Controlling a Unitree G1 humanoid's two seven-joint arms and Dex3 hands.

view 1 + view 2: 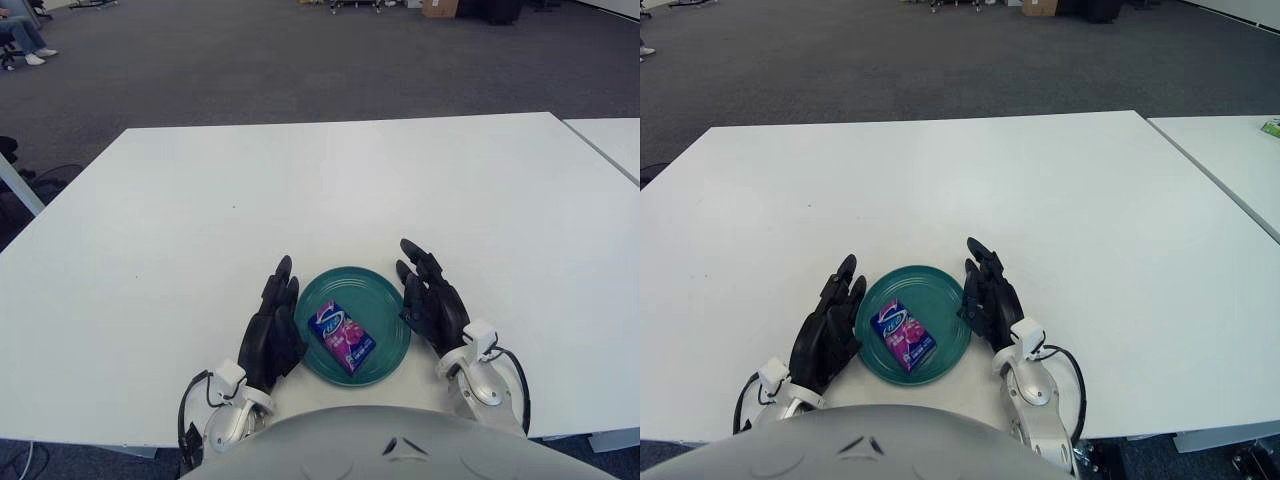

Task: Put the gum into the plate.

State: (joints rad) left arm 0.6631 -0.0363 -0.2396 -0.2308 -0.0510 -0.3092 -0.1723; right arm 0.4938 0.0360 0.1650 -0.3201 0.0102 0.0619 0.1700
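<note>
White table (pixel 330 190) stretching across the view, grey carpeted floor (pixel 300 60) beyond. Near the front edge, a teal plate (pixel 385 295) holding a blue and pink gum pack (pixel 341 336), lying flat and turned at an angle. Left robot hand (pixel 271 330) just beside the plate's left rim, fingers extended forward and holding nothing. Right robot hand (pixel 430 297) at the plate's right rim, fingers likewise relaxed and empty. Second table (pixel 610 140) at far right.

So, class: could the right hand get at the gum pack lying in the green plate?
Probably yes. The right hand sits open beside the plate, and nothing lies between it and the gum pack.
</note>
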